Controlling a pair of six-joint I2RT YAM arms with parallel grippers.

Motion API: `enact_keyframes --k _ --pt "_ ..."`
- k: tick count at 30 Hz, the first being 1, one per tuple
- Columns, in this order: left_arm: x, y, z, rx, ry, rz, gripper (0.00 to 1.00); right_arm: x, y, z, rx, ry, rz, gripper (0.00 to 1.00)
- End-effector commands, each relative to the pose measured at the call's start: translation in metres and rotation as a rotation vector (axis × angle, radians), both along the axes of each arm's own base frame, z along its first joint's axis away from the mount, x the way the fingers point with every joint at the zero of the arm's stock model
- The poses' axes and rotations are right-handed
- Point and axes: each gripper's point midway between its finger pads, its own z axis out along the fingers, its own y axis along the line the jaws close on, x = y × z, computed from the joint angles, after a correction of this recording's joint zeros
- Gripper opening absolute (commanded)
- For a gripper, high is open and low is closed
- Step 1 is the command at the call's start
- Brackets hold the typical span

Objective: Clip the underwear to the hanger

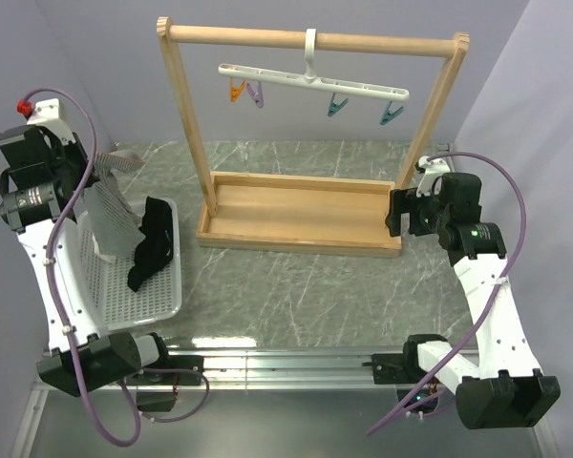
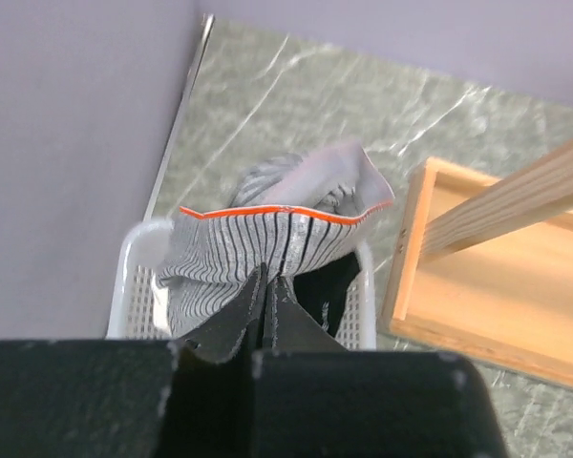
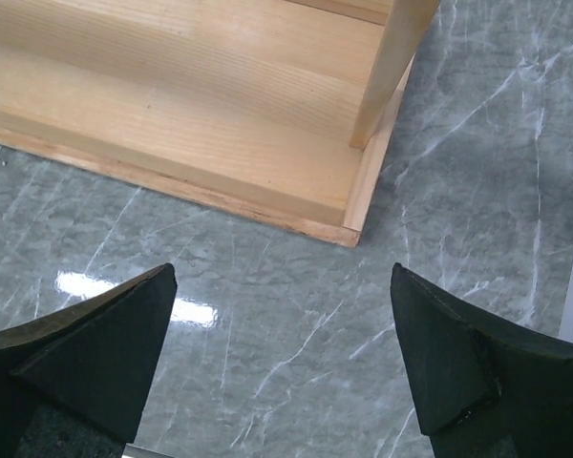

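The underwear (image 1: 113, 218), grey cloth with fine dark stripes, hangs from my left gripper (image 1: 88, 183) above the white basket (image 1: 162, 305) at the left. In the left wrist view my left gripper (image 2: 267, 286) is shut on the underwear (image 2: 258, 239), which shows an orange-trimmed edge. The hanger (image 1: 315, 81), a white bar with orange, purple and teal clips, hangs by its hook from the top rail of the wooden frame (image 1: 186, 134). My right gripper (image 1: 393, 212) is open and empty beside the frame's right post, over bare table in its wrist view (image 3: 282, 343).
A black garment (image 1: 153, 243) lies in the basket, also under the underwear in the left wrist view (image 2: 329, 281). The frame's wooden tray base (image 1: 296, 205) stands mid-table; its corner shows in the right wrist view (image 3: 349, 219). Walls close in on the left and right.
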Motion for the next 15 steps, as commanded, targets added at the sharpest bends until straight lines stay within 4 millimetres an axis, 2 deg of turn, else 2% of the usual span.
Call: enact_keyframes --k 1,2,4,5,6,7,10,13,14,15 --pt "-0.016 -0.029 0.064 0.079 -0.171 -0.145 0.0 0.004 0.001 0.03 0.002 -0.081 0.014 1.0" --pt "-0.02 -0.054 0.071 0.057 -0.203 -0.272 0.0 0.003 0.001 0.029 0.004 -0.076 0.013 1.0" --pt "-0.037 -0.078 0.081 0.098 -0.246 -0.406 0.0 0.003 0.001 0.032 0.0 -0.082 0.016 1.0" --pt "-0.045 -0.096 0.078 0.09 -0.254 -0.502 0.0 0.001 0.001 0.031 -0.003 -0.072 0.018 1.0" --pt "-0.05 -0.103 0.069 0.094 -0.239 -0.544 0.0 0.002 0.0 0.033 -0.004 -0.065 0.019 1.0" --pt "-0.059 -0.109 0.069 0.145 -0.248 -0.589 0.0 0.001 0.001 0.031 -0.004 -0.053 0.023 1.0" --pt "-0.077 -0.131 0.053 0.138 -0.211 -0.721 0.0 -0.003 0.005 0.027 -0.003 -0.02 0.061 1.0" --pt "-0.09 -0.157 0.04 0.071 -0.175 -0.843 0.0 -0.005 0.009 0.026 0.008 -0.007 0.082 1.0" --pt "-0.093 -0.171 0.035 0.042 -0.162 -0.896 0.0 -0.006 0.012 0.027 0.017 -0.009 0.094 1.0" --pt "-0.094 -0.18 0.024 0.005 -0.132 -0.925 0.0 -0.007 0.013 0.027 0.022 -0.006 0.1 1.0"
